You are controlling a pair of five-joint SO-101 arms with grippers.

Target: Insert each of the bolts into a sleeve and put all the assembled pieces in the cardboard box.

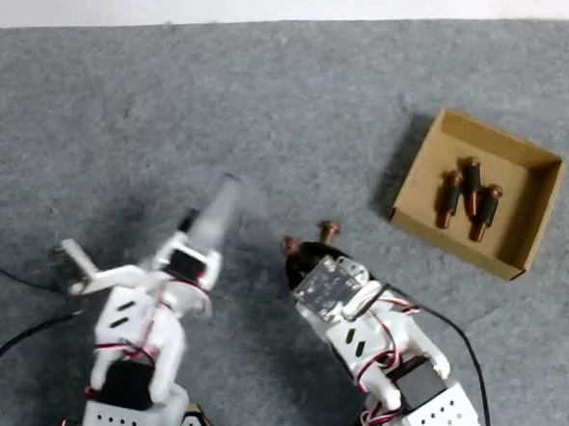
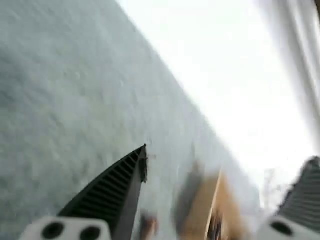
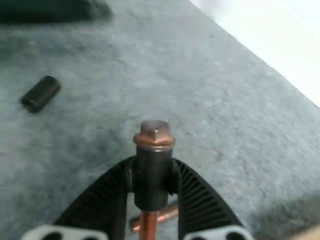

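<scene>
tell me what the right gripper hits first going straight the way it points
Likely only the grey mat: the right gripper, shut on a bolted sleeve, faces bare mat; the loose sleeve lies off to one side.

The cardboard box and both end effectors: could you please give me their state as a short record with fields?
Cardboard box: three assembled pieces inside
Right end effector: shut on a sleeved bolt
Left end effector: open, holding nothing
Loose sleeve: lying on the table
</scene>
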